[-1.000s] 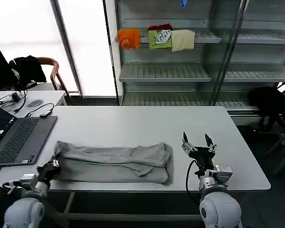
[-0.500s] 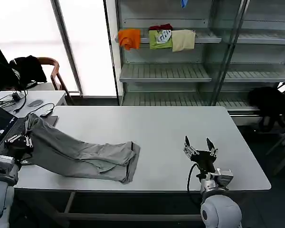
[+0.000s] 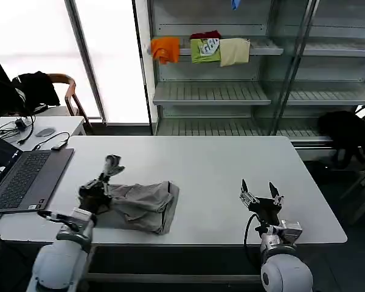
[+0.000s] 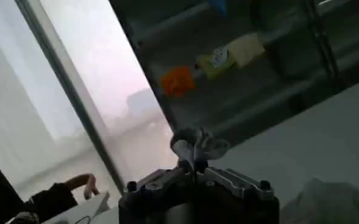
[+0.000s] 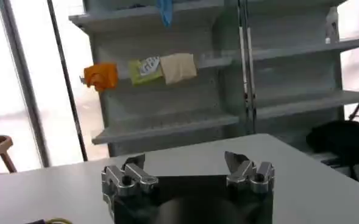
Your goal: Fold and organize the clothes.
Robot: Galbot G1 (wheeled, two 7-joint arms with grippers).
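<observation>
left gripper (image 3: pixel 102 180) clamped on light grey bunched shirt (image 3: pixel 143 204) on white table (image 3: pixel 219 170); right gripper (image 3: pixel 261 193) fingers apart, idle.

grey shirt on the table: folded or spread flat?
Folded, loosely: grey shirt lies bunched in layers; left gripper pinches one end up; right gripper open, apart.
</observation>
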